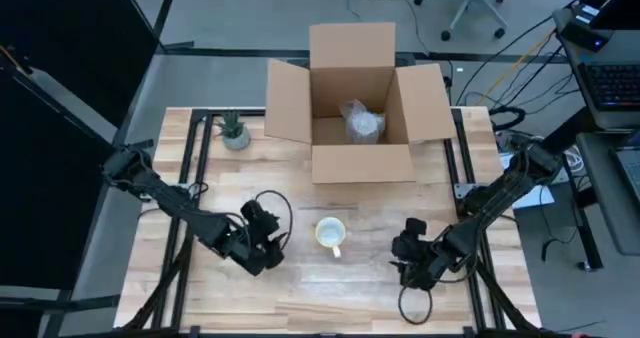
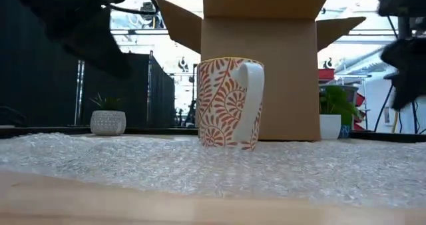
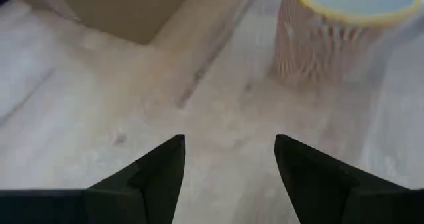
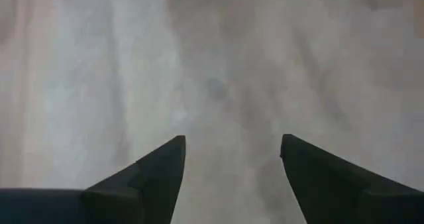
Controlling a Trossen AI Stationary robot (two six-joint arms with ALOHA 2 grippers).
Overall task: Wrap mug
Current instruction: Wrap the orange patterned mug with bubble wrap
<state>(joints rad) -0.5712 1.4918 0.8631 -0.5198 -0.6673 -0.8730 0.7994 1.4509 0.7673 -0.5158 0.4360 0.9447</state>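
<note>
Mug (image 1: 331,234) stands upright and bare on the bubble wrap (image 2: 319,168) spread over my surface (image 1: 300,298), so no wrapping is done. Left tool (image 3: 228,164) and right tool (image 4: 232,164) flank it, both spread, gripping nothing.

My high camera looks straight down on the whole table (image 1: 300,288). My low one sits at table height, close to the patterned mug (image 2: 229,103), facing the cardboard box (image 2: 259,65); both share these. Each wrist camera peers closely past its tool at bubble wrap (image 4: 218,71).
</note>
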